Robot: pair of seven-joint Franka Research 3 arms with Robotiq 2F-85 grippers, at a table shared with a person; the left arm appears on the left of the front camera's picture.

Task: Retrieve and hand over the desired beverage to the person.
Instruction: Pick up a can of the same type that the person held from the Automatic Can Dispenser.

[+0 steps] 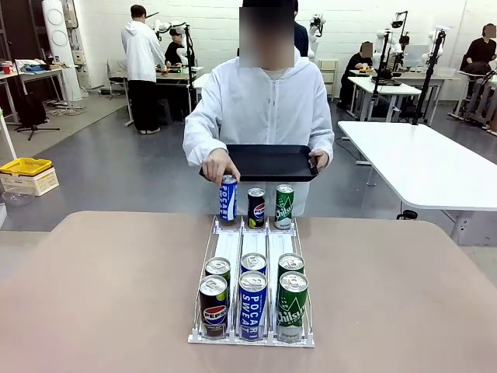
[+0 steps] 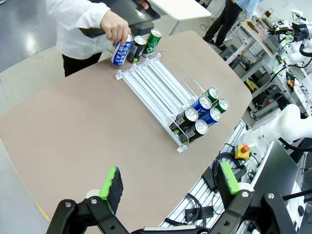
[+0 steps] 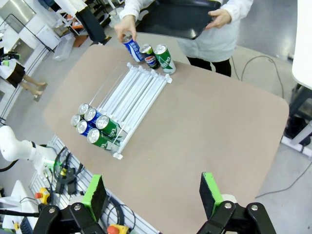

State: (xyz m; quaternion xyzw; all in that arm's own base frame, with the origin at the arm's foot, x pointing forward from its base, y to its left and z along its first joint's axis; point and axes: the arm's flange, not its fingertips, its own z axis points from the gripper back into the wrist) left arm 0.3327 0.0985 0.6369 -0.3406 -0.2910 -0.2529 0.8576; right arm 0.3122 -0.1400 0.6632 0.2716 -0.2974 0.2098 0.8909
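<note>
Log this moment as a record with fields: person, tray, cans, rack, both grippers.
Person: person at the table's far side, one hand on the blue can, other hand holding the black tray
Far cans: blue can, Pepsi can, green can, in a row at the rack's far end
Near cans: six cans, two rows of three
Left gripper: open, empty
Right gripper: open, empty

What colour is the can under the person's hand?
Blue with white lettering: the Pocari Sweat can, clearest in front view.
</note>
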